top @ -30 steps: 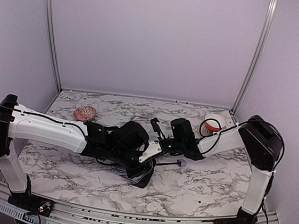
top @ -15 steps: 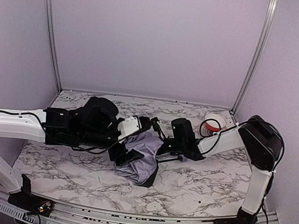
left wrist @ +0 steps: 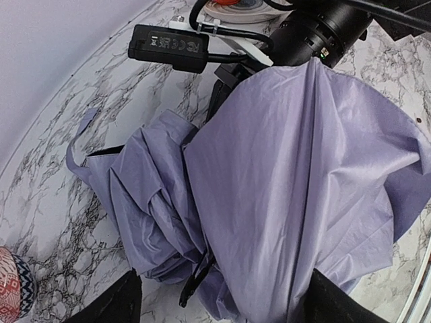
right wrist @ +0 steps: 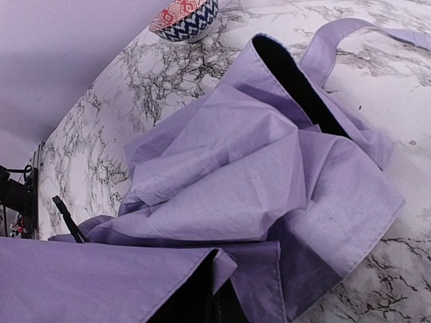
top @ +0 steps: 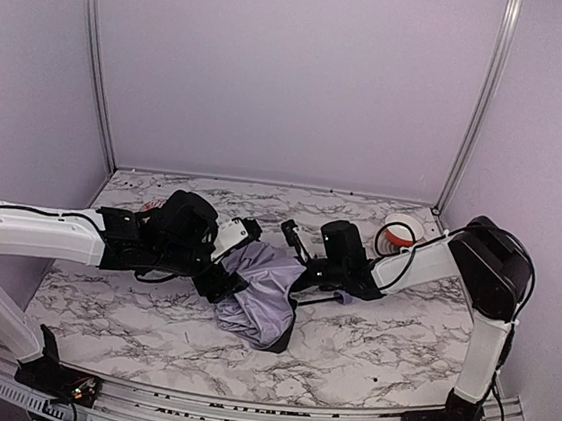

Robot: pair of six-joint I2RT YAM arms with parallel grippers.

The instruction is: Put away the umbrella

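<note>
Lavender fabric of the umbrella [top: 264,291] lay crumpled in a loose heap on the middle of the marble desk [top: 377,353], black lining showing at one fold, between the two arms. The canopy was down but not gathered, so the step in hand looked like tidying the loose folds around the shaft before any stowing.

The left fingers [left wrist: 111,306] were spread wide just above the cloth and held nothing. The right fingers [right wrist: 192,299] were closed tight at the gathered end of the canopy, but fabric draped over them, so whether they pinched shaft, cloth or nothing could not be told.

By my reading, the next move called for the left fingers to come down on a bunch of the billowing panels and draw them in toward the right arm's end. Thin, slippery cloth would want a deep bite.

The handle and a stretch of the shaft could be made out beside the right fingers. A patterned bowl [right wrist: 185,17] stood well apart, partly cut off in both wrist views.
</note>
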